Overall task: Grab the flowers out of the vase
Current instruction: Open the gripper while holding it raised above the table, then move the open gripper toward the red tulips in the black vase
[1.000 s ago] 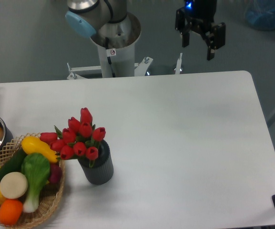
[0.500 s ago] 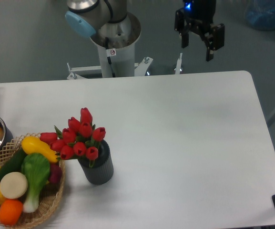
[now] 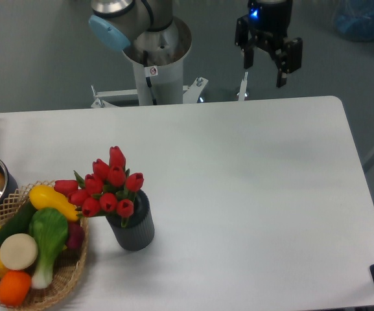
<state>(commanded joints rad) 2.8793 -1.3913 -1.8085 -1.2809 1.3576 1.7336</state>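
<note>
**A:** One arm, one job, and nothing has been picked yet. The flowers (image 3: 105, 184) sit in the vase (image 3: 133, 228), which stands on the table (image 3: 251, 194) toward its front left, just beside the wicker basket (image 3: 57, 285) of toy vegetables (image 3: 34, 243).

**B:** And the gripper (image 3: 263, 68)?

**A:** It hangs high beyond the table's far edge, toward the right, well apart from the bunch. Its two fingers stand parted with clear space between them, and they hold nothing.

**B:** So which step does that make it?

**A:** By the look of it, the approach at its very start. The tool is nowhere near the tulips, so reaching comes before any grasp.

**B:** What does the next move call for?

**A:** A long travel forward and to the left across the table, then a descent over the vase. The red heads spread wider than the vase mouth and lean toward the basket, so the fingers would probably do better closing lower, round the gathered stems and leaves just above the rim, than on the blooms.

**B:** Any risks?

**A:** The basket is close on one side, which leaves little room there. The vase looks small, so it may tip or rise with the bunch if the stems drag on the way out. A straight upward pull seems safest.
</note>
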